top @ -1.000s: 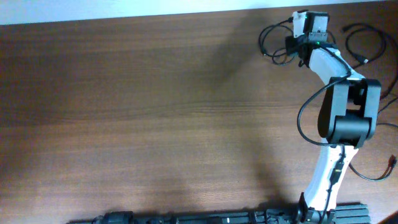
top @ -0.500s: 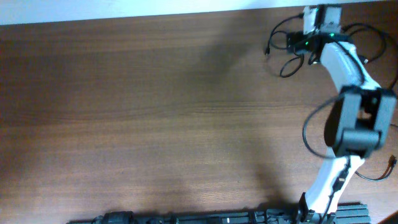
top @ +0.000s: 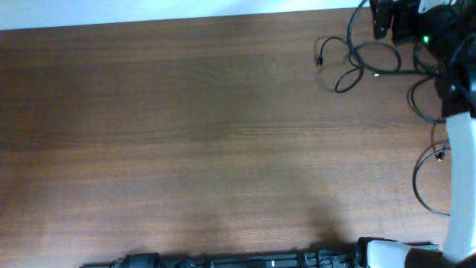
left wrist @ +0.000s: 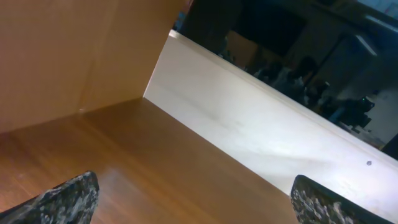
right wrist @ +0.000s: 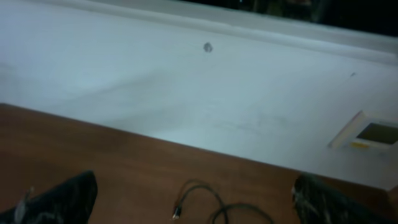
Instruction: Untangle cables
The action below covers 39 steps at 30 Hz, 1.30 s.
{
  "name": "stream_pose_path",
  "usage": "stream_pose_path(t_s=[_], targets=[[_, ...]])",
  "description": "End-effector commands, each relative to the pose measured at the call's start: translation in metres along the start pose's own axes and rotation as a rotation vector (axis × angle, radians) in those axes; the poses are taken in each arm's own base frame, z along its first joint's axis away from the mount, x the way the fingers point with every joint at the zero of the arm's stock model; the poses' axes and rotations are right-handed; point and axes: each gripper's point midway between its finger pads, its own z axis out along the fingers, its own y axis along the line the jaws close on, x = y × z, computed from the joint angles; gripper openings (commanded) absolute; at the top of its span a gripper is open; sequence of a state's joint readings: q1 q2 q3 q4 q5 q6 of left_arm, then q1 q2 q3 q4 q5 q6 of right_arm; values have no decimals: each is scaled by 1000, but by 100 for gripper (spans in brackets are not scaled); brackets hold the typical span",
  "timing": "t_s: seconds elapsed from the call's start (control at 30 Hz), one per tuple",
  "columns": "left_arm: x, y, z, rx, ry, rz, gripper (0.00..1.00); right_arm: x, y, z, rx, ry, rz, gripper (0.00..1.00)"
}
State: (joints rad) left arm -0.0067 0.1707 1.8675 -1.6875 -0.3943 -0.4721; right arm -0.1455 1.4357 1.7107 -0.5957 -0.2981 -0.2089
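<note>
The cables are thin black cords at the table's far right. One loose loop [top: 362,58] ends in a small plug [top: 318,61]. Another cord [top: 418,97] runs down beside the right arm to a wider loop [top: 421,181]. My right gripper [top: 384,16] is raised high above the table. In the right wrist view the right gripper [right wrist: 194,198] is open, and a cable [right wrist: 202,190] with its plug [right wrist: 177,213] lies on the wood below it, not held. My left gripper [left wrist: 194,193] is open over bare wood, with no cable in its view.
The white wall [right wrist: 186,93] runs right behind the table's far edge [top: 223,18]. A small white box [right wrist: 367,132] is mounted on the wall on the right. The arm bases' black rail [top: 223,262] lines the near edge.
My right gripper has opened and let go of the cable bundle. The arm has swung right and toward the far corner. The cable loop now lies spread out farther right.
</note>
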Motion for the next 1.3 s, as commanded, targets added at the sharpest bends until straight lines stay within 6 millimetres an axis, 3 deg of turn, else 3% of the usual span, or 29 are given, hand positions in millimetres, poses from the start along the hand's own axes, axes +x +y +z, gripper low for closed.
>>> stream_pose_path(t_s=[0.0, 0.17, 0.3, 0.57, 0.77, 1.27], targets=[[0, 3, -3, -8, -15, -2, 99, -8, 20, -31, -34, -25, -5, 99], [0, 3, -3, -8, -16, -2, 99, -14, 29, -66, -24, -76, -20, 99], [0, 3, -3, -8, -16, -2, 99, -22, 47, -78, -112, -117, -32, 99], [3, 10, -15, 11, -51, -19, 99, -28, 49, -100, -88, -144, -53, 99], [9, 27, -45, 63, -154, -68, 99, -51, 59, -159, -47, -266, -96, 99], [9, 28, -46, 64, -156, -69, 99, -78, 95, -331, 84, -628, -208, 98]])
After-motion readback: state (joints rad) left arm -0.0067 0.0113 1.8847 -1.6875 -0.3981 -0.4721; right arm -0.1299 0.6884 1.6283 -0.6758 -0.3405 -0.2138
